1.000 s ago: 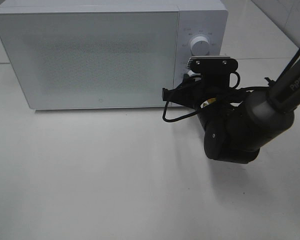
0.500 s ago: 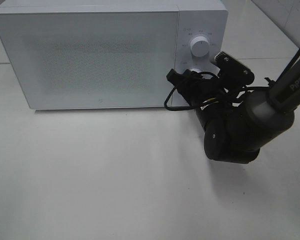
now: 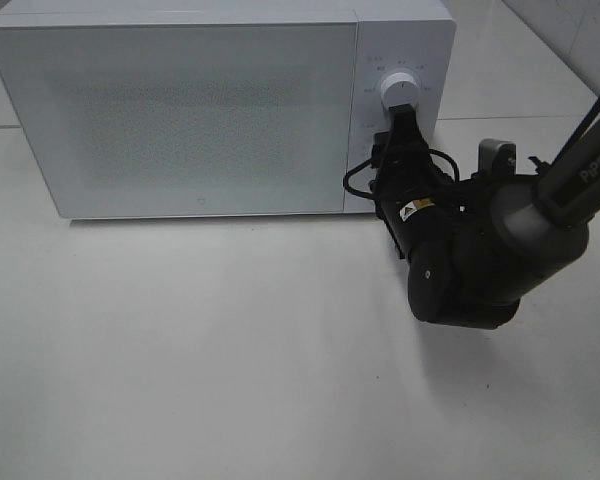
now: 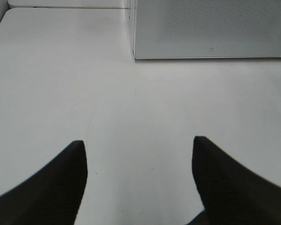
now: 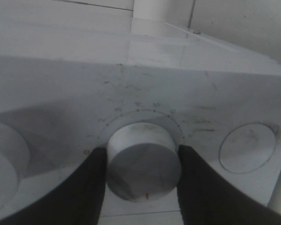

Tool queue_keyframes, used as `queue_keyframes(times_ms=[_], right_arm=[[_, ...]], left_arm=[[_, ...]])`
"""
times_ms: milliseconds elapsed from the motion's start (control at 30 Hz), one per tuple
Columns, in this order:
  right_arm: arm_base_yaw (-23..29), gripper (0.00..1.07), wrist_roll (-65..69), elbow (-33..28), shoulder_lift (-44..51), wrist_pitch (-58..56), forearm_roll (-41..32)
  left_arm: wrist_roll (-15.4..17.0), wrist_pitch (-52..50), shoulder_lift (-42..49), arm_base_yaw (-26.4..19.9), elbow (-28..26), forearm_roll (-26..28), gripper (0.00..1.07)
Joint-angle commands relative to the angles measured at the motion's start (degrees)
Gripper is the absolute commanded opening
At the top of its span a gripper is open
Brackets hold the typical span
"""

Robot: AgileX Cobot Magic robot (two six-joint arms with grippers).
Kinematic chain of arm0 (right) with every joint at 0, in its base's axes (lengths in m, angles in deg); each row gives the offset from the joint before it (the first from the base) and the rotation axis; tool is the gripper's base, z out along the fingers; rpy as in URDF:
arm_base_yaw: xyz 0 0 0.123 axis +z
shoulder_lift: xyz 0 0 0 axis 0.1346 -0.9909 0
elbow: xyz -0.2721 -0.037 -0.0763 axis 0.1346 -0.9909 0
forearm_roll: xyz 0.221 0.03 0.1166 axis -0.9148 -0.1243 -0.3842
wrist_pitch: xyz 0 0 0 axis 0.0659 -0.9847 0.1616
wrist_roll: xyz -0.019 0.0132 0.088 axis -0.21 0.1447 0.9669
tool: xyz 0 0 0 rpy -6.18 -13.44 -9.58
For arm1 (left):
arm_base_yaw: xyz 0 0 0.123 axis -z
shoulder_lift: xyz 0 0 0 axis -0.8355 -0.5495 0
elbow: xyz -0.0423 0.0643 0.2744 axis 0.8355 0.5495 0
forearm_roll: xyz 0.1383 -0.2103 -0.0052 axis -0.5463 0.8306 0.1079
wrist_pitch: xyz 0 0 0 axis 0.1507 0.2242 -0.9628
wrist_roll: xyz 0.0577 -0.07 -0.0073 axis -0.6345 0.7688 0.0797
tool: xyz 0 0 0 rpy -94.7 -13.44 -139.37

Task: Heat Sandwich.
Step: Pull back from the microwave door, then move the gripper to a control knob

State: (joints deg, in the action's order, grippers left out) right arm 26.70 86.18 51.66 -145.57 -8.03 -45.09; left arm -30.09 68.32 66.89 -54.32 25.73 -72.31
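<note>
Microwave (image 3: 180,110) blocks rear; table (image 3: 180,350) before it open (right hand (image 5: 141,150) occupies knob (image 5: 143,173)).

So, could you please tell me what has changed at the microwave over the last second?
The right gripper, closed on the lower knob, has rolled at the wrist by roughly a quarter turn, clockwise in the high view, apparently twisting that knob. Nothing was newly grasped or released. The microwave has not moved, its door stays shut, and the upper knob looks untouched.

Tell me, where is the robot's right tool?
The right tool is on the right of the high view, at the microwave panel, closed around the lower knob under the top knob.
</note>
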Motion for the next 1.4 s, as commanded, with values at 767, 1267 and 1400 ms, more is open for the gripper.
queue_keyframes(times_ms=[767,1267,1400], right_arm=[[-0.23,0.05,15.41,0.86,0.29,9.51,1.03],[-0.23,0.92,14.21,0.34,2.23,9.51,3.90],[-0.23,0.87,11.29,-2.12,5.44,9.51,7.22]], left_arm=[[0.11,-0.63,0.97,-0.17,0.17,0.57,0.62],[0.11,-0.63,0.97,-0.17,0.17,0.57,0.62],[0.11,-0.63,0.97,-0.17,0.17,0.57,0.62]])
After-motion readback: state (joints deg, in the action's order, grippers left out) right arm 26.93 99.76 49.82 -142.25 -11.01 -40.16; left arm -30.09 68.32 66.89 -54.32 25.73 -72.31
